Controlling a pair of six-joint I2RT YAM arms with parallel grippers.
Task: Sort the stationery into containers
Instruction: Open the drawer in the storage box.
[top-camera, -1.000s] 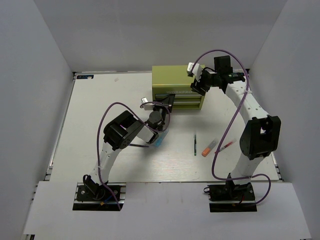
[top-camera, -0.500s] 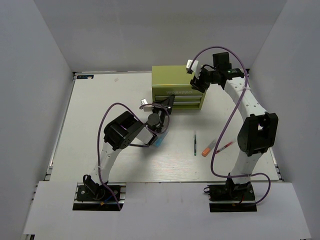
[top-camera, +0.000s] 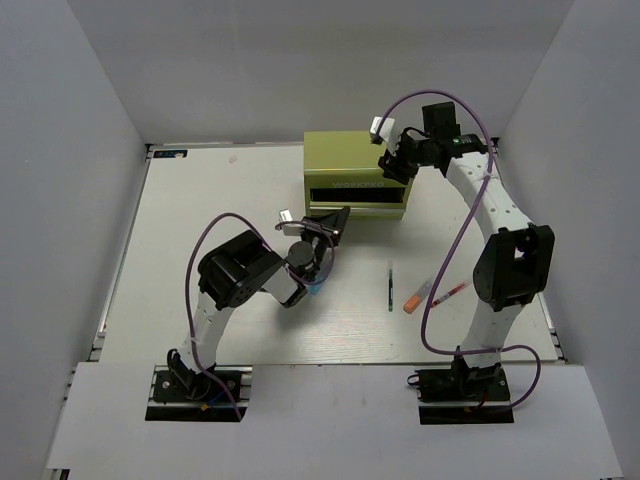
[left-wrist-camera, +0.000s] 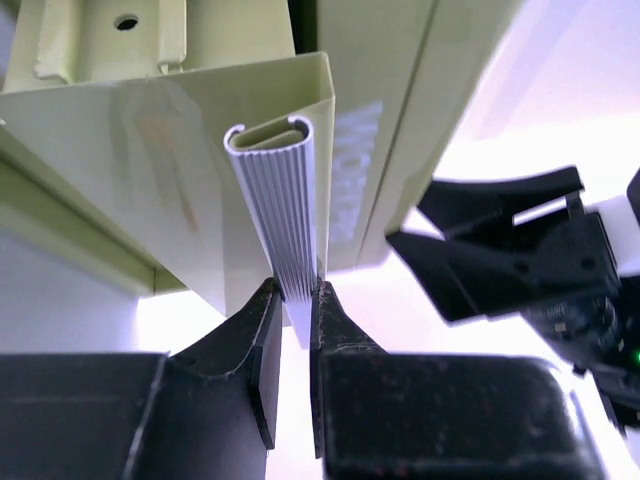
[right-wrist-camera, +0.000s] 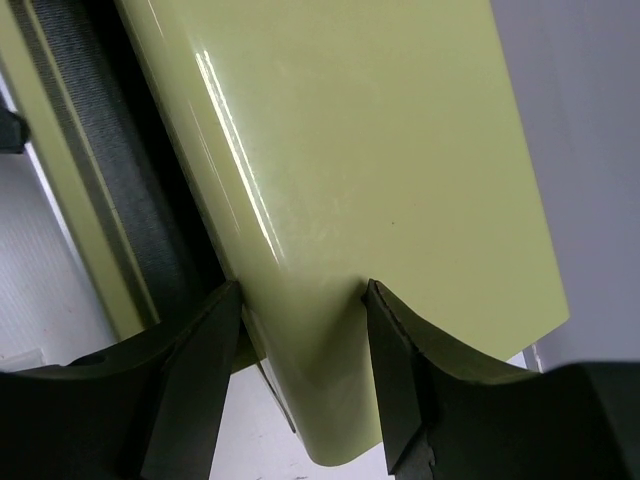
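The olive chest (top-camera: 345, 155) stands at the back centre. One of its drawers (top-camera: 355, 204) is pulled out a little, showing a dark interior (right-wrist-camera: 95, 150). My left gripper (top-camera: 333, 218) is shut on the drawer's ribbed silver handle (left-wrist-camera: 285, 200), pinched between the fingertips (left-wrist-camera: 295, 290). My right gripper (top-camera: 391, 165) straddles the chest's right top corner (right-wrist-camera: 300, 330), with both fingers pressed against it. On the table lie a dark-green pen (top-camera: 390, 288), an orange marker (top-camera: 411, 303) and a red pen (top-camera: 451, 292). A light-blue marker (top-camera: 317, 287) peeks out under the left wrist.
Purple cables (top-camera: 455, 240) loop off both arms. White walls enclose the table on three sides. The pens lie between the two arms, near the right arm's elbow (top-camera: 515, 265).
My left gripper has drawn back toward the near edge with the handle, and the drawer has slid out, exposing its dark inside. The right gripper settled onto the chest's corner.
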